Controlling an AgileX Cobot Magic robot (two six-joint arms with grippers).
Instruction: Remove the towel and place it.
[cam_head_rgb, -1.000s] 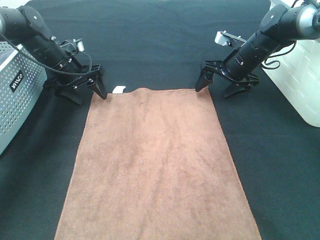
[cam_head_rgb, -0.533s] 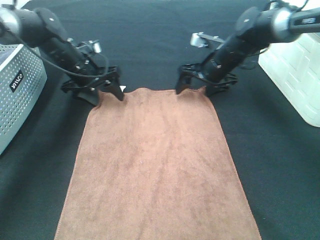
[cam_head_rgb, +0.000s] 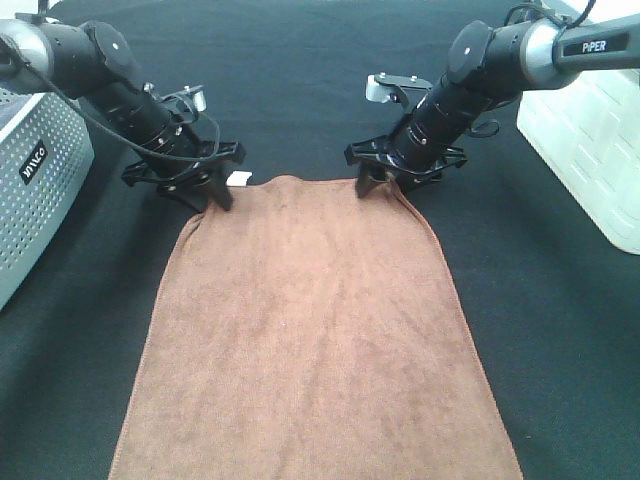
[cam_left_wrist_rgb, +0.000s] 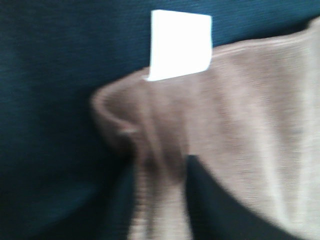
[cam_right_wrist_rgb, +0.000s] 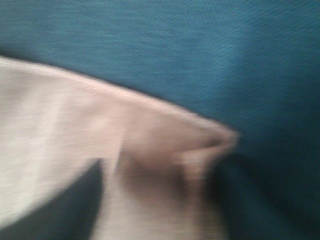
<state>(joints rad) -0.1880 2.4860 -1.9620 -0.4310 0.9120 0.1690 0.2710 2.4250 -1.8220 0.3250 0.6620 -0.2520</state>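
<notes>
- Left jaws: clamped on the far-left corner of the towel (cam_left_wrist_rgb: 240, 125). The wrist view is blurred, but a ridge of brown pile is puckered up between them, and the white tag (cam_left_wrist_rgb: 180, 46) sits just beyond the pinch.
- Right jaws: still closing on the far-right corner, with a fold of cloth gathered between them. The blur hides how deep that bite goes.
- From above, the left arm (cam_head_rgb: 110, 90) and right arm (cam_head_rgb: 480, 70) lean in from either side, each tipped down onto its own corner.
- Apart from those two corners, the towel lies flat on the black table (cam_head_rgb: 300, 70). It runs from the far edge toward us and out of the near side of the view.
- My read is that this is the grab before the lift, and both grips should hold a real fold, not just fluff.
- Raise both corners together at matching height, and don't spread the arms so wide that a corner slips out.
- The long near end will drag, so go up slowly and let it peel off the table.
- Further out there is a grey perforated basket (cam_head_rgb: 40, 190) at the left and a white bin (cam_head_rgb: 590, 150) at the right, both clear of the cloth.
</notes>
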